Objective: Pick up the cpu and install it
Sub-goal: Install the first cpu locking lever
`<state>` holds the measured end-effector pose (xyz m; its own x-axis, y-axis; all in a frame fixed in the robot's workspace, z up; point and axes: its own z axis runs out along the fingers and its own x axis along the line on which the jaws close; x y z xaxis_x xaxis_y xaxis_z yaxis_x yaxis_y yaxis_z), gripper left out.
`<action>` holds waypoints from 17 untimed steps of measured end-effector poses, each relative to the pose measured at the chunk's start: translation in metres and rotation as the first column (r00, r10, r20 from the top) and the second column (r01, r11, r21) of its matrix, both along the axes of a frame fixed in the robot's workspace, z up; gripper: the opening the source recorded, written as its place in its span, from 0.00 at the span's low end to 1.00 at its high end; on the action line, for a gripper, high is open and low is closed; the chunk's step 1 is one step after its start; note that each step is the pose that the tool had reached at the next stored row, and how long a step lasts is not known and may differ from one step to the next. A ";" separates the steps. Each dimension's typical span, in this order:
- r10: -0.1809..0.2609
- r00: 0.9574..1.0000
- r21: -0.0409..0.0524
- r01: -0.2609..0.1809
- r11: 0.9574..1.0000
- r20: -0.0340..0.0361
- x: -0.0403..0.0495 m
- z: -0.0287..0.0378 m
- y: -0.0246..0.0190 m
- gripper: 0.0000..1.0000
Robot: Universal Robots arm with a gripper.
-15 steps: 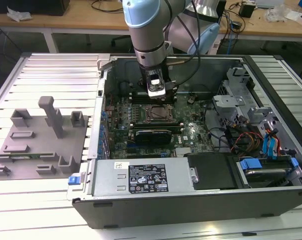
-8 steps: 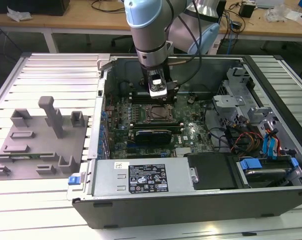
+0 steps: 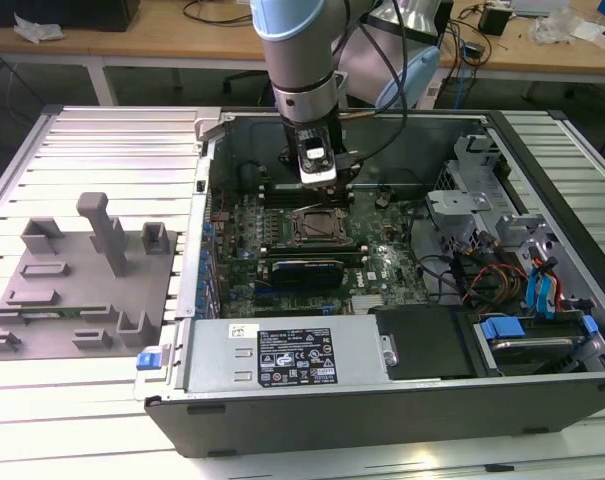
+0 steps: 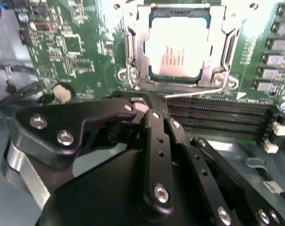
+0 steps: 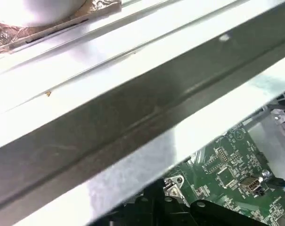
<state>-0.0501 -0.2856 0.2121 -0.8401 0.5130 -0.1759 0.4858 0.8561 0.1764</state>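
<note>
CPU seated in socket; my tool above it, inside the open case.

Exterior view, left to right: grey fixture blocks [image 3: 82,275] on the ribbed surface [image 3: 102,140], well apart from the work; then the computer case [image 3: 382,400] with its motherboard [image 3: 382,275]; my tool [image 3: 318,180] hangs just behind the socket [image 3: 313,225]; drive bays [image 3: 522,290] at the exterior view's right. In the second wrist view the cpu [image 4: 179,47] lies flat inside the socket frame, pale top up, nothing gripping it; my tool's fingers look drawn together, tips just short of the frame and empty. To finish well, I judge: chip level within the frame, corners unpinched, no sideways nudge from the tool.
</note>
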 end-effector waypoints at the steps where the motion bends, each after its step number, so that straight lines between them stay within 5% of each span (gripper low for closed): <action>1: 0.000 1.000 0.000 0.000 1.000 0.002 -0.0001 -0.0003 0.0000 0.11; 7: 0.000 1.000 -0.002 0.000 1.000 0.014 -0.0001 -0.0074 0.0000 0.11; 17: 0.000 1.000 -0.012 0.000 1.000 0.017 -0.0001 -0.0127 -0.0055 0.11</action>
